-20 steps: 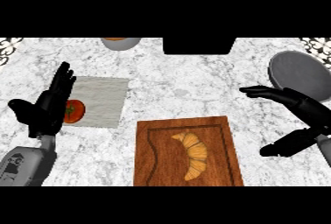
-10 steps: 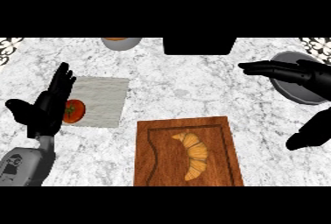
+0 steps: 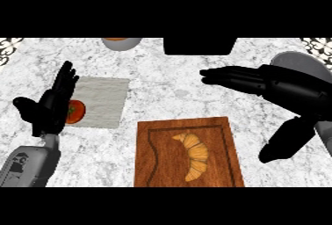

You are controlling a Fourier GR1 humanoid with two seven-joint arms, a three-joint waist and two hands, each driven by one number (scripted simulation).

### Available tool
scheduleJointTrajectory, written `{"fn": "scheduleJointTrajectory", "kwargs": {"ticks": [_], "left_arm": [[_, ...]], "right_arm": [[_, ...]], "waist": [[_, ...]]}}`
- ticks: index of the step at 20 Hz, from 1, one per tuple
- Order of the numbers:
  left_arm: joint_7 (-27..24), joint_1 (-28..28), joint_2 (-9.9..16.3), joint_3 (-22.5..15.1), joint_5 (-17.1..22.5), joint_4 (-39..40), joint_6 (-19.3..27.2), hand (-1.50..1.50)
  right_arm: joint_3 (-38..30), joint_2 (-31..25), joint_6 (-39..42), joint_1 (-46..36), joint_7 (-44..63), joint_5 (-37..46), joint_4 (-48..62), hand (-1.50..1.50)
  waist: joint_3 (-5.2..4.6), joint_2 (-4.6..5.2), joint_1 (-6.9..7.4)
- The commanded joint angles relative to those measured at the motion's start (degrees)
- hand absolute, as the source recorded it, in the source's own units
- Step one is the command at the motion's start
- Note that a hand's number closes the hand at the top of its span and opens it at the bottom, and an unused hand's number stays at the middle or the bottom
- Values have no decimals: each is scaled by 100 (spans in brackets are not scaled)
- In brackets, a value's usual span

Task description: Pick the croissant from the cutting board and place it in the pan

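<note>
A golden croissant (image 3: 194,155) lies on the wooden cutting board (image 3: 156,169) at the lower middle of the head view. The grey pan (image 3: 298,62) is at the right edge, mostly hidden behind my right hand (image 3: 285,90). That hand is open, its fingers stretched leftward above the board's far right corner and its thumb hanging down on the right. It is apart from the croissant. My left hand (image 3: 50,105) rests open at the left, fingers up.
A white napkin (image 3: 102,101) lies at the left with a red tomato (image 3: 74,111) at its edge, partly behind my left hand. A grey bowl (image 3: 120,42) and a black object (image 3: 199,45) stand at the counter's far edge.
My right hand has swung leftward and toward the croissant, looming larger and covering more of the pan. The left hand has barely moved.
</note>
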Motion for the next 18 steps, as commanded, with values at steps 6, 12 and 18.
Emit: {"fn": "scheduleJointTrajectory", "kwargs": {"ticks": [6, 12, 18], "left_arm": [[-208, -247, -279, 153, -275, 513, -74, 0], [145, 37, -241, 236, -304, -158, -189, 0], [214, -5, -171, 415, -278, -104, -452, 0]], "right_arm": [[468, 956, 349, 123, 1039, 55, -682, -150], [364, 819, 679, 907, 1299, 518, -1114, -150], [801, 1345, 235, 991, 1085, 1821, -650, -150]], "waist": [[1, 10, -25], [4, 3, -16], [5, 12, 11]]}}
